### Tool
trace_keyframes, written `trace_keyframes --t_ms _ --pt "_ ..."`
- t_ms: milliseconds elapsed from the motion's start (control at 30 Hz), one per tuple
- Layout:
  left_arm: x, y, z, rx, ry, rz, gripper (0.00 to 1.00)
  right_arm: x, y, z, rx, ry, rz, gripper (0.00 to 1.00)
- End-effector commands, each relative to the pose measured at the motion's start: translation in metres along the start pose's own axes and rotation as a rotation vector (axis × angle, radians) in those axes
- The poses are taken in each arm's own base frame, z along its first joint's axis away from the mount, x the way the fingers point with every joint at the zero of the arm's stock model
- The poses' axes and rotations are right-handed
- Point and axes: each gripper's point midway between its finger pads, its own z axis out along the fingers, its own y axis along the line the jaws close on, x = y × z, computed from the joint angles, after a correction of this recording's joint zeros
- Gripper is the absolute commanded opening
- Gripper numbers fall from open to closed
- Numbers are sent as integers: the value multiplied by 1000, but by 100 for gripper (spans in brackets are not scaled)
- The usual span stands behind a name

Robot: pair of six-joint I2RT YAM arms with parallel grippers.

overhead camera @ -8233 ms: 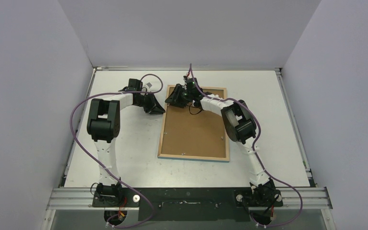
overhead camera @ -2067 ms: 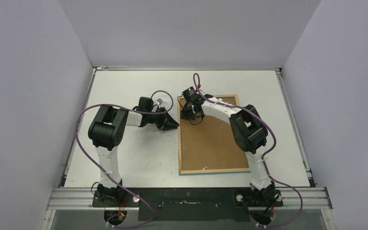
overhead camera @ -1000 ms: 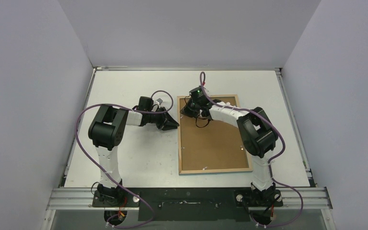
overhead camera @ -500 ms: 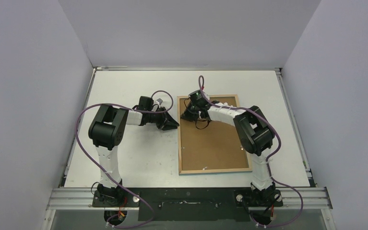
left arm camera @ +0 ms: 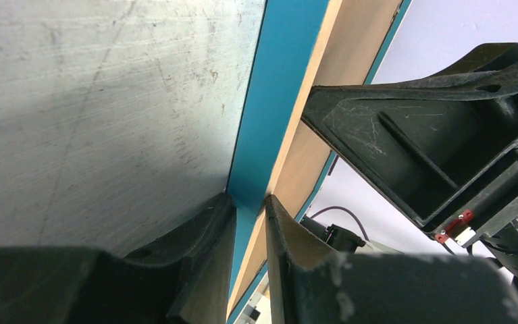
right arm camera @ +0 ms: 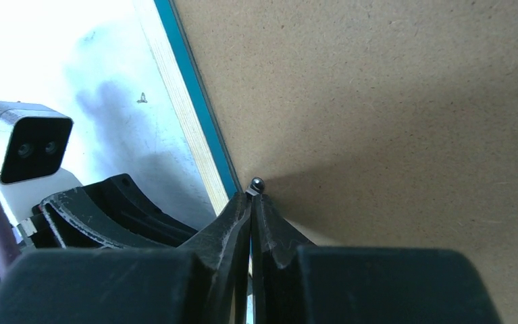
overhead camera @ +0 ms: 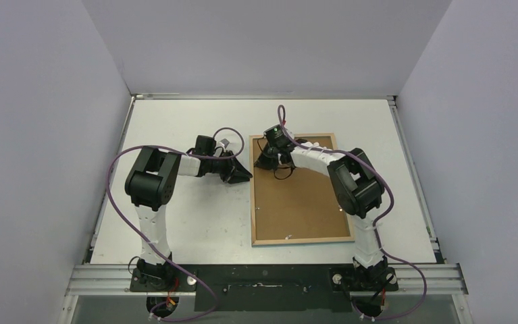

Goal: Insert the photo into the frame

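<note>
The frame (overhead camera: 253, 209) lies face down on the table, showing its wood-coloured back edges and the brown backing board (overhead camera: 303, 202). My left gripper (overhead camera: 246, 177) is shut on the frame's left edge near the far corner. In the left wrist view its jaws (left arm camera: 249, 202) clamp the turquoise rim (left arm camera: 276, 88). My right gripper (overhead camera: 263, 162) is at the same corner, shut on a small metal tab (right arm camera: 256, 183) where the backing board (right arm camera: 391, 101) meets the frame edge (right arm camera: 175, 128). The photo is out of view.
Small metal tabs sit along the frame's near edge (overhead camera: 288, 237) and right edge (overhead camera: 340, 209). The white table (overhead camera: 195, 216) is walled on three sides by grey panels. The left gripper (right arm camera: 107, 209) lies close beside my right fingers.
Since the earliest frame the frame has slid right and turned square to the table, and the left gripper has stayed at its left edge. In the last second only the right wrist shifted slightly.
</note>
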Motion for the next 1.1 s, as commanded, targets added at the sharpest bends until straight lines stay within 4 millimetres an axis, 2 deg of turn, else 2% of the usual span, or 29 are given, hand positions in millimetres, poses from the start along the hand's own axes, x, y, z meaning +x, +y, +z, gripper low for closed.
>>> trace_keyframes --t_ms 0,133,233,467,733,900,1067 --pt "-7 41 8 -132 -50 -29 22 3 -20 8 129 0 -68 0" --pt "-8 41 8 -133 -51 -27 22 -2 -34 2 269 -29 -192 0" --pt "-8 39 8 -131 -49 -36 22 -1 -36 -1 332 -27 -280 1" --pt "-8 32 8 -110 -40 -55 22 11 -39 8 410 -21 -395 0" --pt "-1 33 6 -104 -22 -57 22 17 -44 9 469 -38 -480 0" --pt "1 36 6 -107 -18 -58 22 20 -49 13 473 -33 -514 0" --pt "1 35 5 -103 -20 -55 22 25 -34 20 361 -30 -428 2"
